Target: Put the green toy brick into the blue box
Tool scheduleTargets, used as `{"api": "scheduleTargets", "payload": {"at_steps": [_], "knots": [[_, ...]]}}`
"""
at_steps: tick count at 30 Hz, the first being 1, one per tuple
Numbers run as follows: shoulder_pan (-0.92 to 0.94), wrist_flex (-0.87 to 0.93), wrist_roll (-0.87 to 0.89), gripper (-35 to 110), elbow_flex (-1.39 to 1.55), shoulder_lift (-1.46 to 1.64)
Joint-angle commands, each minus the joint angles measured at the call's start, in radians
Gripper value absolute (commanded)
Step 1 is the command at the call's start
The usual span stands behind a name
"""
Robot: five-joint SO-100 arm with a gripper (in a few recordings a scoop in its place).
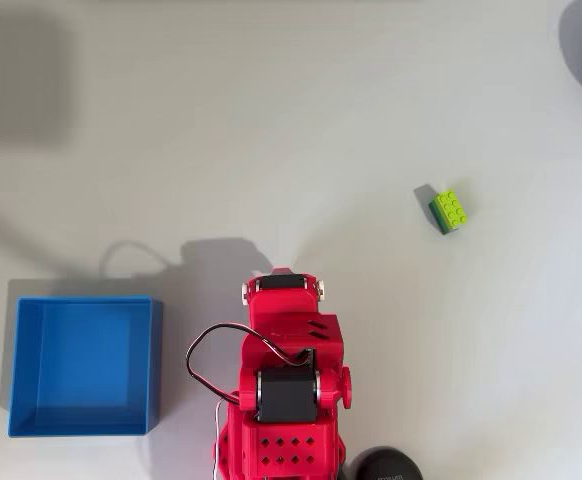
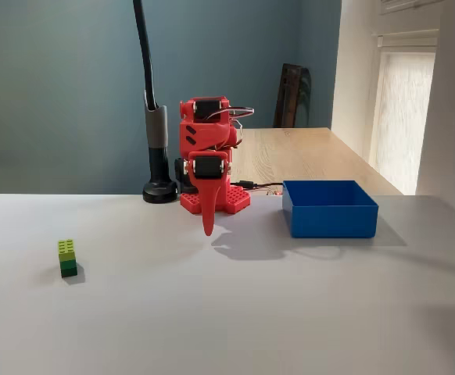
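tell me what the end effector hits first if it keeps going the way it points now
The end effector points straight down, so it would likely meet the bare table first.

Brick (image 2: 68, 258) far left of the arm (image 2: 207, 168) (fixed view), box (image 2: 329, 208) right, all on the table (image 2: 235, 312)

Teal wall (image 2: 55, 86) behind white table (image 2: 251, 312); wooden table (image 2: 306, 156) beyond; bright window (image 2: 407, 109) right.

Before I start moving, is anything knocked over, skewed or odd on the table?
Nothing stands out. The green toy brick sits studs-up on the table, slightly rotated. The blue box sits flat and empty. The gripper hangs folded at the arm's base, apart from both.
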Motion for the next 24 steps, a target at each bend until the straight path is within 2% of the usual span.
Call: {"api": "scheduleTargets", "payload": {"at_steps": [1, 9, 14, 17, 24], "knots": [[0.017, -0.067, -0.015, 0, -0.006, 0.003], [0.021, -0.133, -0.029, 0, -0.179, -0.097], [0.089, -0.137, -0.037, 0, -0.396, -0.339], [0.153, -0.135, -0.164, 0, -0.515, -0.503], [0.281, -0.126, -0.236, 0, -0.690, -0.828]]}}
